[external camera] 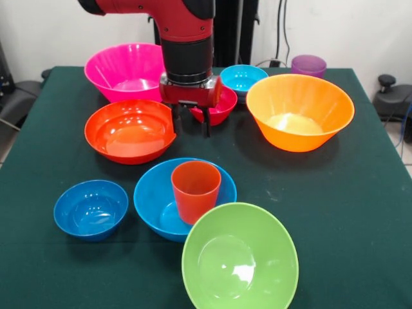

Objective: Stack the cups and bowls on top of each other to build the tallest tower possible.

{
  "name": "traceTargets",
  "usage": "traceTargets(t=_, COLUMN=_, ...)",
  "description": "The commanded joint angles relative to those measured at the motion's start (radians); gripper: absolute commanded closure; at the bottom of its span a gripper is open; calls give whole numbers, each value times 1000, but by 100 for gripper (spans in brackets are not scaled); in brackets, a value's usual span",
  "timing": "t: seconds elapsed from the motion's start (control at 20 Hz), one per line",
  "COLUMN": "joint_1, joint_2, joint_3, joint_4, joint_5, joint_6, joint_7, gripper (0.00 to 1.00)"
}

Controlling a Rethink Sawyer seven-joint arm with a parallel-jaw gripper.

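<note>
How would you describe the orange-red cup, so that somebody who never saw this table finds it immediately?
Start at the large lime green plastic bowl at the table's near edge. Directly behind it is the medium sky-blue plastic bowl, and the opaque orange-red tapered plastic cup stands inside it. It is the only upright cup sitting in a bowl.

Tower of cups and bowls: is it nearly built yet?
Only just begun. Done: the orange-red cup stands in the sky-blue bowl. In hand: nothing; the open gripper hangs beside the red-orange bowl. Left: that bowl, the orange bowl, and most other pieces stand alone on the table.
</note>
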Motion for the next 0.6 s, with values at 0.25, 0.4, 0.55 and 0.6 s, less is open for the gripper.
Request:
traceTargets(t=0.25, joint_1=-27, joint_2=9, joint_3=69, joint_4=58, joint_5=-76, joint_6=-21, joint_7=-37, gripper=0)
traceTargets(t=0.4, joint_1=-33, joint_2=5, joint_3=70, joint_4=62, joint_5=-76, joint_6=-19, joint_7=-38, gripper=0)
traceTargets(t=0.55, joint_1=-39, joint_2=-6, joint_3=69, joint_4=72, joint_5=-79, joint_6=-14, joint_7=-43, gripper=0)
traceTargets(t=0.6, joint_1=-40, joint_2=-12, joint_3=69, joint_4=75, joint_5=-79, joint_6=-10, joint_7=-44, gripper=0)
